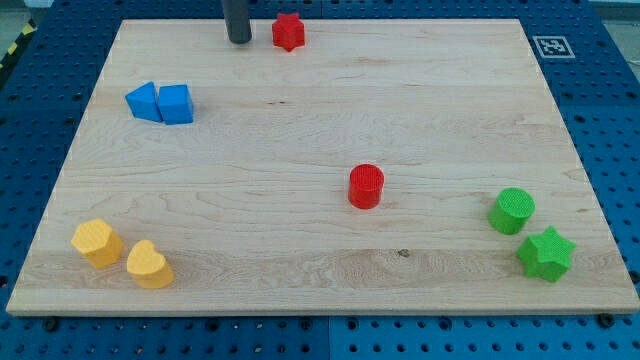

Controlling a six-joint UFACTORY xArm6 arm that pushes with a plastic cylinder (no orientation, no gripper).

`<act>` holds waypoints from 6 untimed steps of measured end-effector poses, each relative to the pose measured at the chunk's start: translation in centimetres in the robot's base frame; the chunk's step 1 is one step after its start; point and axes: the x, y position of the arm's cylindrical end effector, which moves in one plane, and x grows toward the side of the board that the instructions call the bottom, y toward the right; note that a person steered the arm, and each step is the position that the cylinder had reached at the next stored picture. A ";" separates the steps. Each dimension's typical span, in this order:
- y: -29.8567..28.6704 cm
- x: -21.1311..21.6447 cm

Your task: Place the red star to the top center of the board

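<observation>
The red star (288, 31) sits near the board's top edge, a little left of the centre. My tip (239, 40) touches the board just to the star's left, a small gap apart from it. The dark rod rises out of the view's top. A red cylinder (366, 186) stands near the middle of the board, slightly right of centre.
A blue triangular block (144, 101) and a blue cube (175, 104) touch at the upper left. Two yellow blocks (97, 242) (149, 264) lie at the bottom left. A green cylinder (512, 211) and a green star (546, 253) lie at the bottom right. A fiducial marker (549, 45) is at the top right corner.
</observation>
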 end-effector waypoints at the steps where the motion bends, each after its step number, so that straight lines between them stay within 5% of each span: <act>1: 0.1 0.0; 3: 7.0 0.0; 6: 8.3 2.6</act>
